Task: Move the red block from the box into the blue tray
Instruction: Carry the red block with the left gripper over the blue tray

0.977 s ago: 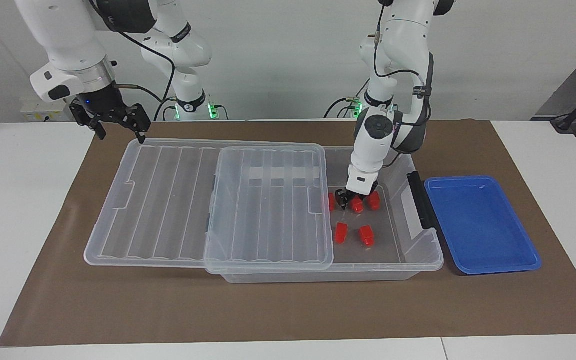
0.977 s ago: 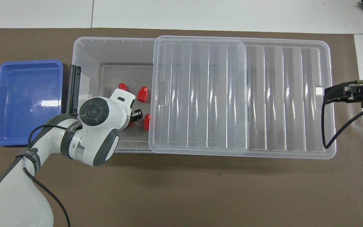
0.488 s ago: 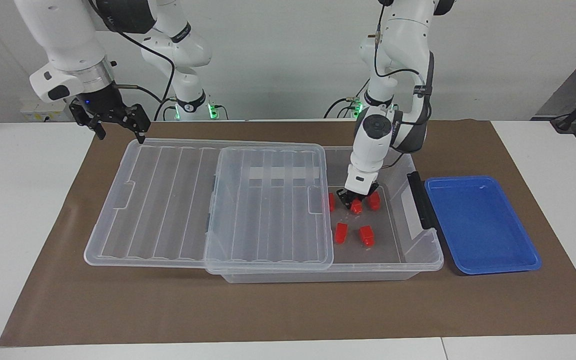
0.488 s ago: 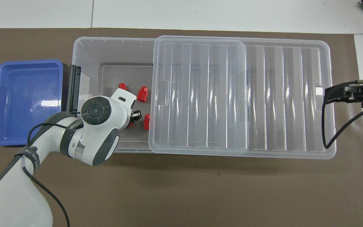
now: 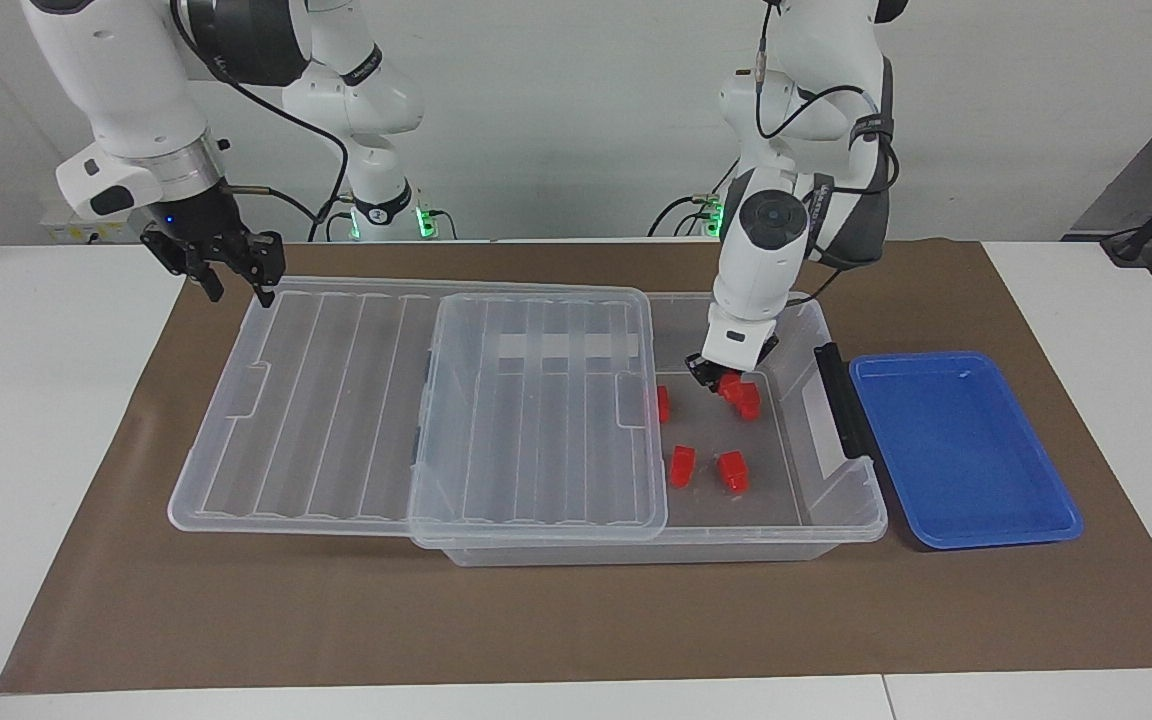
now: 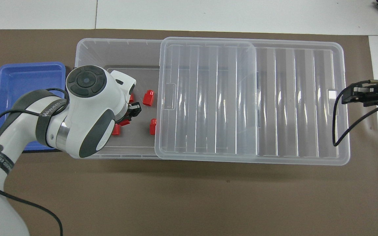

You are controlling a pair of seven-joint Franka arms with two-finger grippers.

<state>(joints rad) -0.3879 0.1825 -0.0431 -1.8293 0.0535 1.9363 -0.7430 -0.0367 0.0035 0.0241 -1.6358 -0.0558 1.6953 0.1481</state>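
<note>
The clear box lies in the middle of the table, its ribbed lid slid toward the right arm's end, so the end by the blue tray is uncovered. My left gripper is inside that uncovered end, shut on a red block and holding it a little above the box floor. In the overhead view the left gripper and the held block show beside the arm's wrist. Several other red blocks lie on the box floor. My right gripper hangs open over the lid's end.
The box's dark grey handle stands between the uncovered end and the blue tray. The tray holds nothing. Brown paper covers the table. One loose block lies just under the held one.
My left gripper closed on a red block on the box floor and has lifted it, moving slightly toward the tray. My right gripper shifted only a little.
</note>
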